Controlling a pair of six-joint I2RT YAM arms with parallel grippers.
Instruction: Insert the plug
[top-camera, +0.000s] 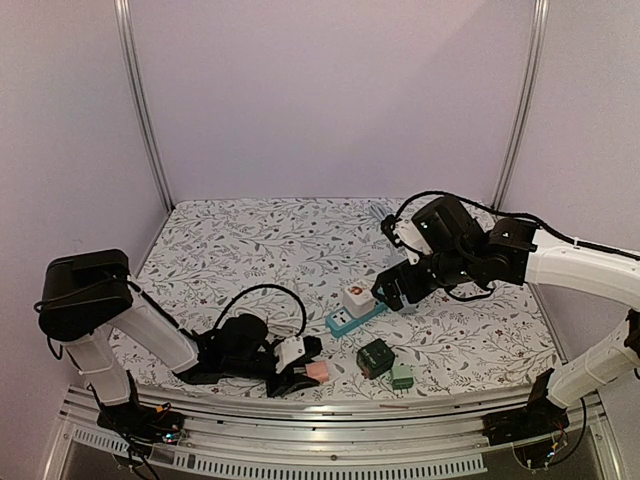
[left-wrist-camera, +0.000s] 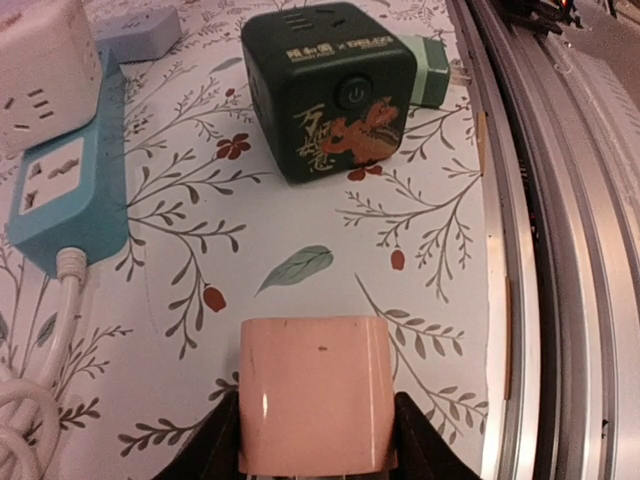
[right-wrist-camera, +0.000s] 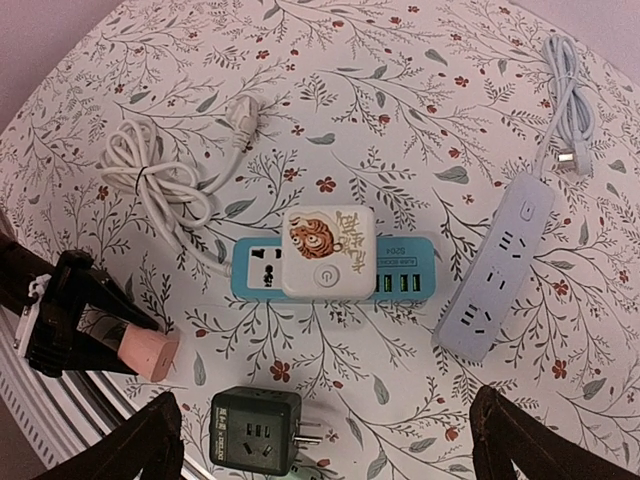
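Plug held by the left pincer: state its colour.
The plug is pale pink, clearest in the left wrist view.

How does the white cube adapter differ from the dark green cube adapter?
Colour: the white cube adapter is white with a cartoon tiger on top, while the dark green cube adapter is dark green with orange artwork on one face. Placement: the white one sits on the blue power strip, and the green one lies off it, on the floral cloth. Both are cube-shaped with a round power button.
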